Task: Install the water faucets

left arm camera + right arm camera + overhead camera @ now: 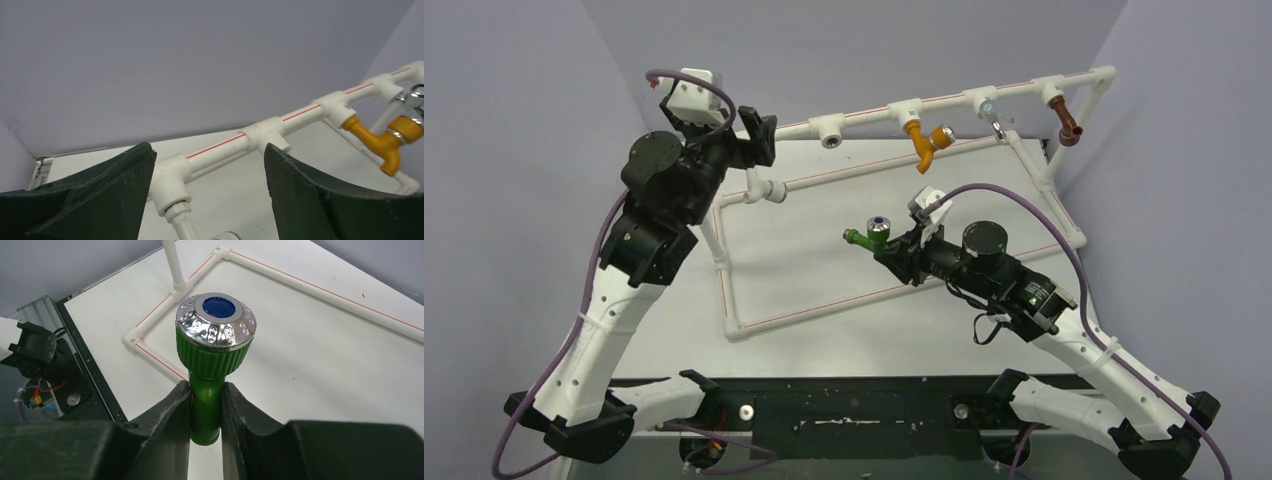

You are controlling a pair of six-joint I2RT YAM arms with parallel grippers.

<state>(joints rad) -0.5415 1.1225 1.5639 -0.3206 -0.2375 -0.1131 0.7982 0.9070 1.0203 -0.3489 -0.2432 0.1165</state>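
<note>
— Where is the green faucet (214, 347)?

— In the right gripper (206, 392). Both fingers are pressed against its green stem just below the knob, which points up at the wrist camera with its chrome cap and blue centre. From the top camera, the green faucet (867, 236) is held out over the white table (814, 270), inside the outline of the pipe frame (874, 115) and well apart from the frame's upper rail.

— And the other faucets?

— Three hang from that upper rail: the orange faucet (927, 140) near the middle, the silver faucet (994, 116) to its right, and the brown faucet (1066, 122) at the right corner. One tee fitting (831, 134) left of the orange faucet shows an open socket.

— What about the left arm?

— The left gripper (759, 135) is up by the rail's left end, its fingers spread wide and holding nothing. In its wrist view a white elbow (172, 175) of the frame sits in the gap, close to one finger (100, 195) — whether they touch, I cannot tell. The rail runs off to the right, towards the orange faucet (382, 137).
</note>
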